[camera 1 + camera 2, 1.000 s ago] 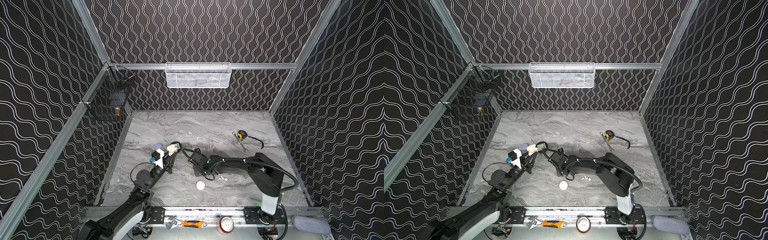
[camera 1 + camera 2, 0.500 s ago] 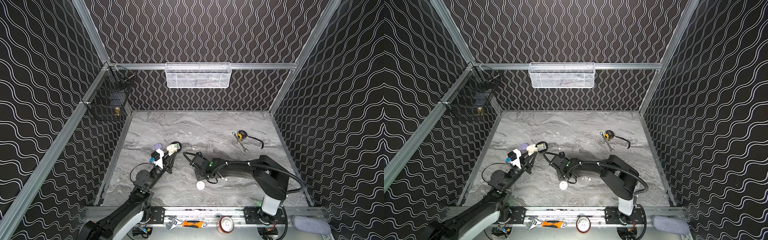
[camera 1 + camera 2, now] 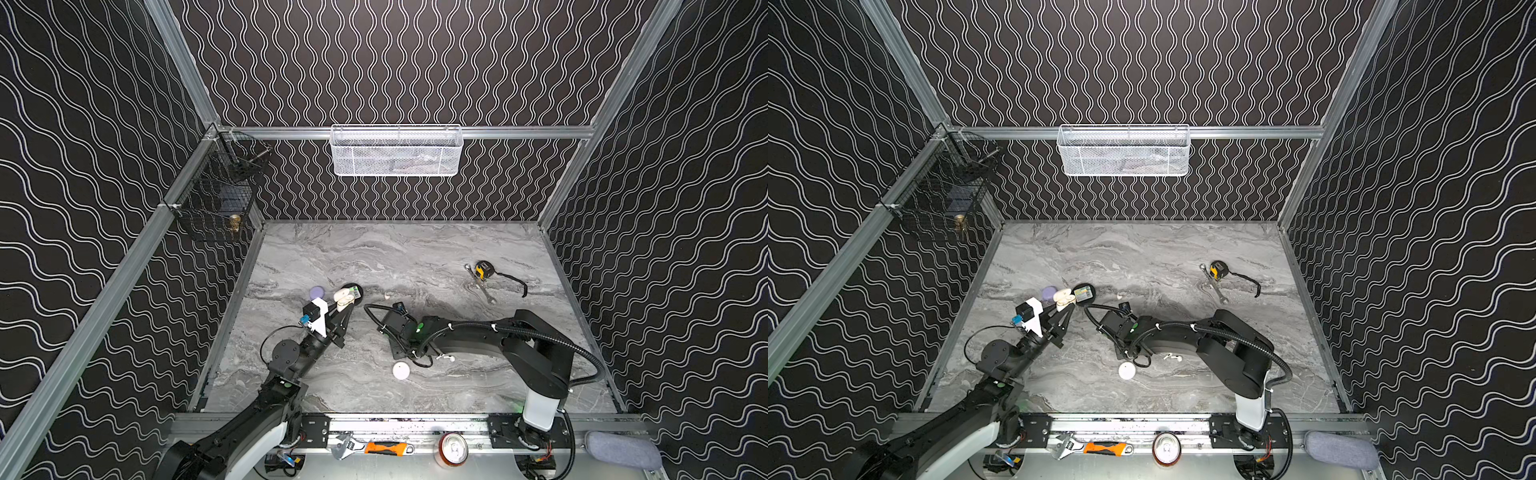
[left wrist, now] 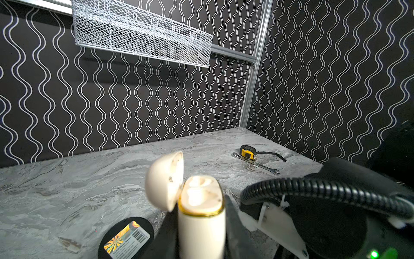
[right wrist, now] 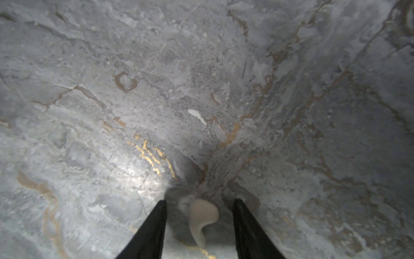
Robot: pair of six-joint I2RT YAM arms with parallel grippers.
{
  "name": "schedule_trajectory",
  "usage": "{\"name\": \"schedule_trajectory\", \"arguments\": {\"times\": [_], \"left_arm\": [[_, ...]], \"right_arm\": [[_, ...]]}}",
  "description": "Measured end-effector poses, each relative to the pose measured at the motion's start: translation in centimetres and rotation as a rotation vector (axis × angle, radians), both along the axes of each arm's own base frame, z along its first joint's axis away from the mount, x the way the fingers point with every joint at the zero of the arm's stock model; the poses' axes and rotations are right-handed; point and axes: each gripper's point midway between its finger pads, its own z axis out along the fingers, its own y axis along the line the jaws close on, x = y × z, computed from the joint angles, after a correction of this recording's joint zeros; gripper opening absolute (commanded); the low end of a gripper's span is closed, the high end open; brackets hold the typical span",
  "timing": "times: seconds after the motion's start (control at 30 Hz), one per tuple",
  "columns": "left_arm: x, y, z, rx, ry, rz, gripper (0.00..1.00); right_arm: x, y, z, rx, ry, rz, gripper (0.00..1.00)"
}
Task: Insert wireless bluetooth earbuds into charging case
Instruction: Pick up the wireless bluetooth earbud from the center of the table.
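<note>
My left gripper [image 4: 200, 226] is shut on an upright cream charging case [image 4: 201, 197] whose lid [image 4: 163, 179] hangs open; what sits in its blurred sockets is unclear. In both top views the case [image 3: 343, 296] [image 3: 1062, 296] stands left of centre. My right gripper [image 5: 200, 201] is open low over the table, and a cream earbud [image 5: 201, 217] lies between its fingers, touching neither. A small cream earbud [image 3: 387, 296] shows just beyond the right wrist [image 3: 401, 328]. Two white earbuds [image 3: 445, 356] lie beside the right arm.
A white round case [image 3: 401, 370] lies near the front. A lilac case [image 3: 317, 291] and a black labelled disc [image 3: 352, 292] sit by the cream case. A tape measure [image 3: 483, 270] and spanner [image 3: 484, 291] lie far right. A white mesh basket [image 3: 397, 151] hangs on the back wall.
My right gripper has shifted slightly toward the near side. The left arm and the case have stayed put.
</note>
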Motion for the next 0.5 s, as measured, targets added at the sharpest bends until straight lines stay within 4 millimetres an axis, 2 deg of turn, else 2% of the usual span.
{"name": "schedule_trajectory", "arguments": {"times": [0.23, 0.5], "left_arm": [[-0.15, 0.07, 0.4, -0.006, -0.014, 0.0, 0.0], [0.01, 0.02, -0.09, 0.0, 0.002, 0.002, 0.0]], "right_arm": [[0.42, 0.17, 0.01, -0.004, -0.015, -0.012, 0.35], [0.37, -0.25, 0.04, -0.006, -0.027, -0.022, 0.34]]}}
